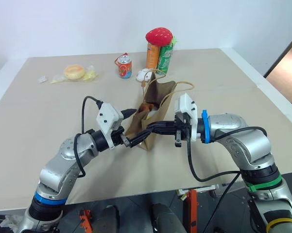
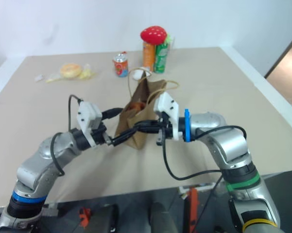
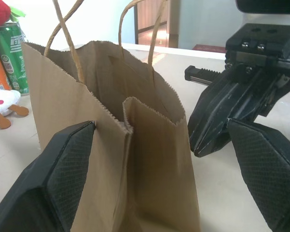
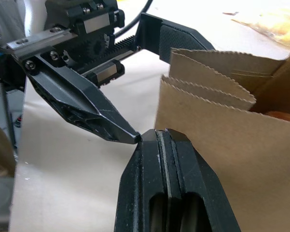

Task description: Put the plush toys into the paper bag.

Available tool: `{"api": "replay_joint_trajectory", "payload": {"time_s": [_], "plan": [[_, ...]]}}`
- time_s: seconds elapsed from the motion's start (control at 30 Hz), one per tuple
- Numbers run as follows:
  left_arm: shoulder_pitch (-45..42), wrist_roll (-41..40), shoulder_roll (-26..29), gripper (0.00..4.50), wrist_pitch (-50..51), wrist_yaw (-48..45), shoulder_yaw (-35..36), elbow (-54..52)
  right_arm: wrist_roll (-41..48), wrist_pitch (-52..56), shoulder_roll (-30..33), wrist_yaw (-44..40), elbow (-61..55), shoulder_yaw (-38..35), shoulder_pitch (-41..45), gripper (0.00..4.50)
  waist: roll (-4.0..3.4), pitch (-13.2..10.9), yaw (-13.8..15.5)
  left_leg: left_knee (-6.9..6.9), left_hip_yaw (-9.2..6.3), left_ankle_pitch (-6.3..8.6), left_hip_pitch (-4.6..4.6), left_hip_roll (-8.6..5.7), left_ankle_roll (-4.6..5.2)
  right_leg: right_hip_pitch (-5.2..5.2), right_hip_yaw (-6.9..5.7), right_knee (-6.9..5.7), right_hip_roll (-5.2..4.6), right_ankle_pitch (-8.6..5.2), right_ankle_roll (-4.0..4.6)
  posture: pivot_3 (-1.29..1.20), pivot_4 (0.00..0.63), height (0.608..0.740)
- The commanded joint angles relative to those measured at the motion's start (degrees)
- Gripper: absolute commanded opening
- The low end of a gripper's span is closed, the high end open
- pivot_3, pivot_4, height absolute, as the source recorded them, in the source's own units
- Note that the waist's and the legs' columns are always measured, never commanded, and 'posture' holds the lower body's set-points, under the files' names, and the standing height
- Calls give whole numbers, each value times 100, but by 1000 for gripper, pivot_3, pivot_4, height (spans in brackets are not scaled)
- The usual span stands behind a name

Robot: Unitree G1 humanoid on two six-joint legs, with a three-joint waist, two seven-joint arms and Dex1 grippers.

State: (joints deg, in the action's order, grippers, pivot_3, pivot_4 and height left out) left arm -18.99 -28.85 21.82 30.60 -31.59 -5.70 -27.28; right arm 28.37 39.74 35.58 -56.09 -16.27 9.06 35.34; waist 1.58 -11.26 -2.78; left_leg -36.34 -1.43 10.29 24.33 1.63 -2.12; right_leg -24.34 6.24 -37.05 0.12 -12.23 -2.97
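paper bag (image 1: 153, 114) between wide left gripper (image 3: 159, 159) fingers | right gripper (image 4: 166, 145) closed, seemingly pinching bag's edge

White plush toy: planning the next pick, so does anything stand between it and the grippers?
Yes. The upright paper bag stands between: the white plush toy lies behind it, while the left gripper, jaws open, and right gripper, jaws shut, are at its near edge.

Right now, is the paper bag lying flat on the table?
No, the paper bag stands upright on the table, mouth open and both cord handles rising above its rim.
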Motion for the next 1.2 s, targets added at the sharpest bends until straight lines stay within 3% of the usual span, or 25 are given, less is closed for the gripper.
{"api": "replay_joint_trajectory", "payload": {"time_s": [0.03,0.63,0.9,1.0,1.1,1.17,1.2], "plan": [[-228,-42,-126,4500,79,193,137,38,13,-104,-42,-33,-132,3,43,35,2,1,-1,0,0,0,0,0,0,0,0,0,0,1,-3,0,150,740],[-362,494,-279,4500,125,364,-155,301,-49,-49,-60,16,-99,-59,145,35,2,1,-3,0,-4,0,0,0,0,0,-1,0,3,6,-7,0,150,740],[-408,615,-315,2091,127,363,-121,435,-26,-45,-55,1,-86,-108,137,0,2,1,-2,0,-5,0,0,0,0,0,-2,0,3,7,-9,0,150,740],[-428,645,-294,733,99,339,-91,474,-35,-110,-45,-11,-83,-120,63,0,2,1,-2,0,-5,0,0,0,0,1,-2,0,3,7,-9,0,150,740],[-450,659,-247,128,30,272,-45,518,205,109,11,-89,-93,-265,36,0,2,1,-2,0,-6,0,0,0,0,1,-2,0,3,7,-9,0,150,740],[-482,679,-189,128,-48,187,-14,568,496,367,124,-203,-75,-473,83,0,2,1,-1,0,-6,0,0,0,0,1,-2,0,3,7,-9,0,150,740],[-504,681,-142,0,-110,111,16,606,646,480,234,-291,-32,-619,141,640,2,1,-1,0,-5,0,0,0,0,1,-1,0,3,7,-8,0,150,740]]}}
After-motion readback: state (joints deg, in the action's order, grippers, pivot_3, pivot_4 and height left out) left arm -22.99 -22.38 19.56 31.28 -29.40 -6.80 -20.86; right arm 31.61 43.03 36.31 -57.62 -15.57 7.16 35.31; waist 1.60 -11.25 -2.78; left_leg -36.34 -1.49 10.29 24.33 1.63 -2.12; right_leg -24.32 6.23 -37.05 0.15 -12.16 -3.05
